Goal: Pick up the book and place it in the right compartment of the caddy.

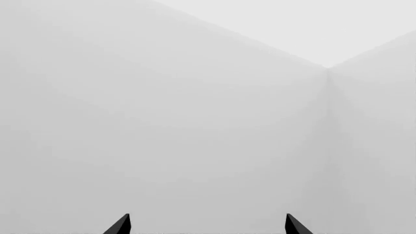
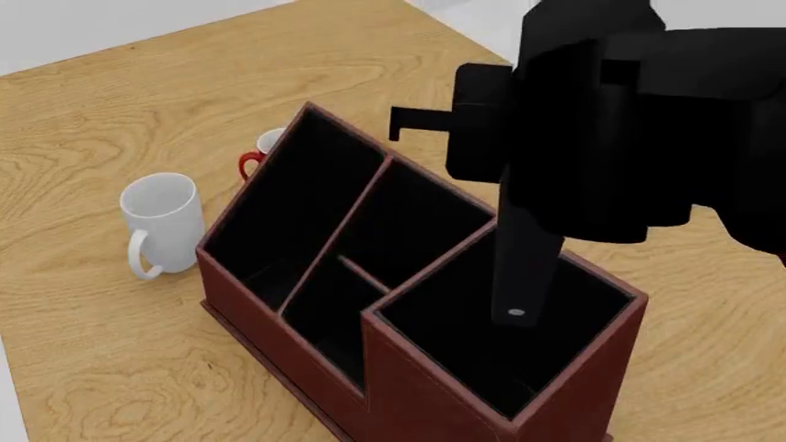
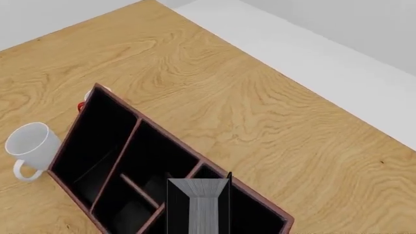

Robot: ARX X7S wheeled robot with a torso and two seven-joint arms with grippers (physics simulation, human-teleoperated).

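The reddish-brown caddy (image 2: 418, 405) stands mid-table, its black-lined right compartment (image 2: 491, 354) nearest me. In the right wrist view the black book (image 3: 202, 207) shows its white page edges, upright over the right compartment (image 3: 256, 219) of the caddy (image 3: 97, 90). My right gripper (image 2: 525, 276) is shut on the book and reaches down into that compartment as one black slab. Finger and cover cannot be told apart there. My left gripper (image 1: 206, 225) is open with nothing between its fingertips (image 1: 122, 225), facing blank grey walls, and is out of the head view.
A white mug (image 2: 162, 216) stands left of the caddy, also visible in the right wrist view as the white mug (image 3: 32, 144). A red-and-white mug (image 2: 258, 155) sits behind the caddy's far corner. The wooden table's far edge (image 3: 273, 63) meets pale floor.
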